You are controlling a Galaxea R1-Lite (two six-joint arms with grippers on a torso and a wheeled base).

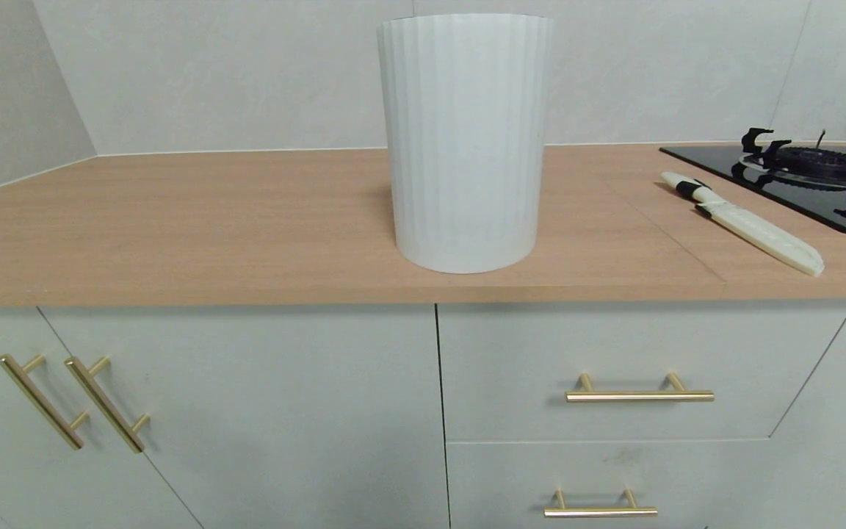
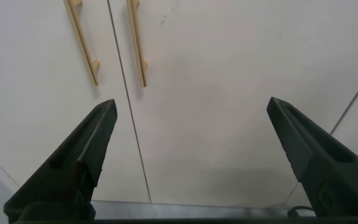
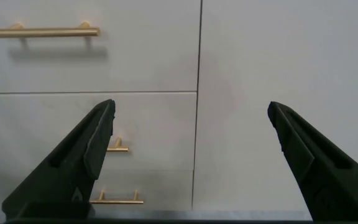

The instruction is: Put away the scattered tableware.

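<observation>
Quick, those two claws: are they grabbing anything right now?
Left gripper: open, holding nothing.
Right gripper: open, holding nothing.

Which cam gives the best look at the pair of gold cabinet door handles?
Head view: both door handles appear full length, left of the drawers. The left wrist view catches them past the open left pincer, cut off at one end. The right wrist view faces drawer handles instead.
</observation>
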